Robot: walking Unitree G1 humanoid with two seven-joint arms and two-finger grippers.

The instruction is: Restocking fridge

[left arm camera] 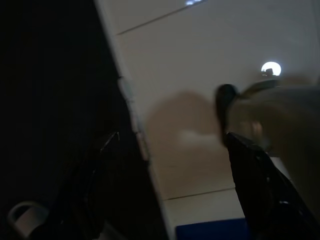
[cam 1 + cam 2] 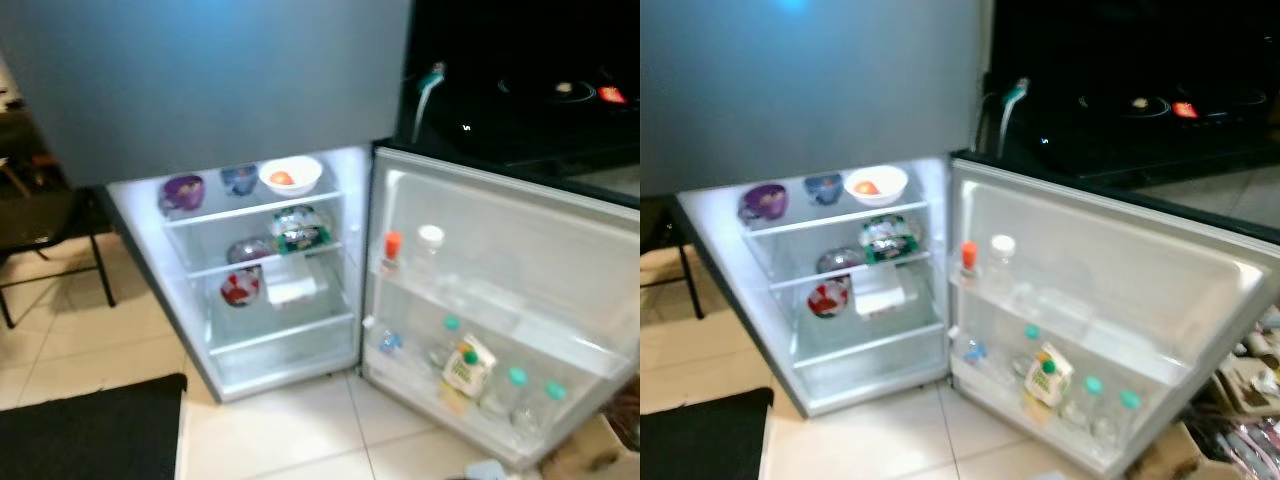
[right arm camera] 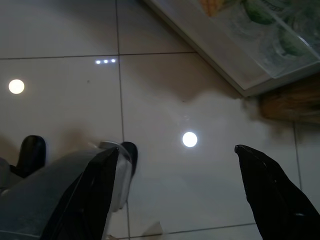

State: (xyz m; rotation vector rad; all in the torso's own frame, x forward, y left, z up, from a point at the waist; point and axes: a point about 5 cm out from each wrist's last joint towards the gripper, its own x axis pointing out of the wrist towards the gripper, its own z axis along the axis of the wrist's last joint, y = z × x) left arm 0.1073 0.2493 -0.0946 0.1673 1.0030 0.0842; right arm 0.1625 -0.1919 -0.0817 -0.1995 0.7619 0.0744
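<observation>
Grey steel fills my head view: the fridge (image 2: 200,80), its lower compartment lit and its door (image 2: 520,250) swung wide to my right. Pale floor tiles (image 2: 300,420) run in front of it, with a dark mat (image 2: 90,430) at my lower left and a black chair (image 2: 50,230) beyond that.

Inside, on the top shelf, I see a white bowl (image 2: 290,176) with something orange in it, a bluish bowl (image 2: 239,179) just beside it, and a purple cup (image 2: 183,191) further left. One shelf down sits a green-and-white packet (image 2: 300,229) next to a covered dish (image 2: 248,250). Below that, a red-and-white container (image 2: 240,288) and a white box (image 2: 292,287).

Door racks now: an orange-capped bottle (image 2: 392,250) and a white-capped bottle (image 2: 429,247) up top; down low a green-and-white carton (image 2: 466,366) among green-capped bottles (image 2: 516,392).

My left gripper (image 1: 165,190) hangs low with its two black fingers spread wide apart, nothing between them; past them I see tile on one side and the dark mat on the other. My right gripper (image 3: 175,190) is the same story, fingers well apart and empty, pointing at glossy tile, with the bottom edge of the open door beyond the fingertips and the robot's foot (image 3: 30,155) near one finger.
</observation>
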